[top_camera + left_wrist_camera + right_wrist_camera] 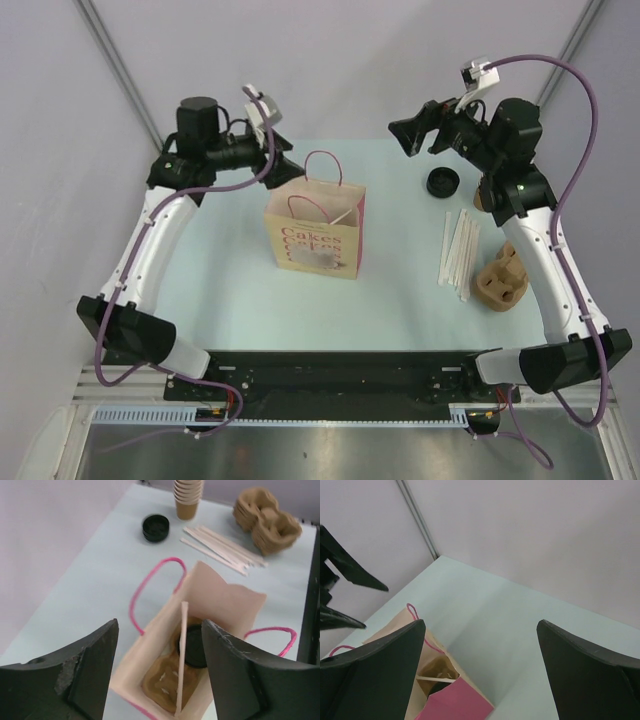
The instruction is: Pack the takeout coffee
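The pale tabletop (400,290) carries a standing paper bag (315,240), a black lid (442,182), wooden stirrers (460,250), stacked pulp carriers (502,280) and nested cups (189,497)

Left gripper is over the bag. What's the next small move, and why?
Probably draw the left gripper back from the bag. It hangs open and empty over the bag mouth, and the takeout coffee, black lid showing, already sits inside beside a wooden stick and brown carrier. The right gripper is open and empty too.
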Robot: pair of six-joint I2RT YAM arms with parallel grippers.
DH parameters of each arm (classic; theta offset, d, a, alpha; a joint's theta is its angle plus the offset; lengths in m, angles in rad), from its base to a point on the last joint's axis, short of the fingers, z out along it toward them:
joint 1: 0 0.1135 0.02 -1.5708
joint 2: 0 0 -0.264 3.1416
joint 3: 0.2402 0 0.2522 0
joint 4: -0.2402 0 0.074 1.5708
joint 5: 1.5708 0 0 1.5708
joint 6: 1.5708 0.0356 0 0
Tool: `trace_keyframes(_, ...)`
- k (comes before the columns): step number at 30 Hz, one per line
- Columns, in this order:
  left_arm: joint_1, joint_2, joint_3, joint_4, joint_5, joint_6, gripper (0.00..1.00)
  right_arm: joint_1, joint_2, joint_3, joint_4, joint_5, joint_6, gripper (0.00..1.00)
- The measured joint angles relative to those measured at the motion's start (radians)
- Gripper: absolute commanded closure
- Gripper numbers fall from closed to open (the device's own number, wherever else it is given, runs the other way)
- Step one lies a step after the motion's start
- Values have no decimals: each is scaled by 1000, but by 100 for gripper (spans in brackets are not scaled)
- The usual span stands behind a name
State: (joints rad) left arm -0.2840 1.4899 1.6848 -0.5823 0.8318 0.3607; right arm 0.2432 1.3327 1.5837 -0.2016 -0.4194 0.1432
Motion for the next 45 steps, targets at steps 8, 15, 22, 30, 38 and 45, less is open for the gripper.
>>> trace_keyframes(8, 201, -37, 59, 65, -33, -224, 0, -26, 54, 0, 3, -8, 14, 1)
trace_keyframes(15, 376, -34, 82, -60, -127, -274, 0, -73, 115, 0, -41, 3, 26, 0)
trace_keyframes(22, 403, 7, 47, -227, -297, -253, 1, -118, 153, -42, -139, 14, 10, 0)
trace_keyframes(30, 403, -2, -306, -229, -408, -229, 1, -148, 136, -223, -223, 40, -56, 0)
trace_keyframes(38, 403, -69, -537, -174, -472, -220, 1, -166, 54, -356, -257, 64, -103, 0)
trace_keyframes(45, 403, -116, -588, -111, -509, -200, 1, -168, 18, -409, -256, 68, -112, 0)
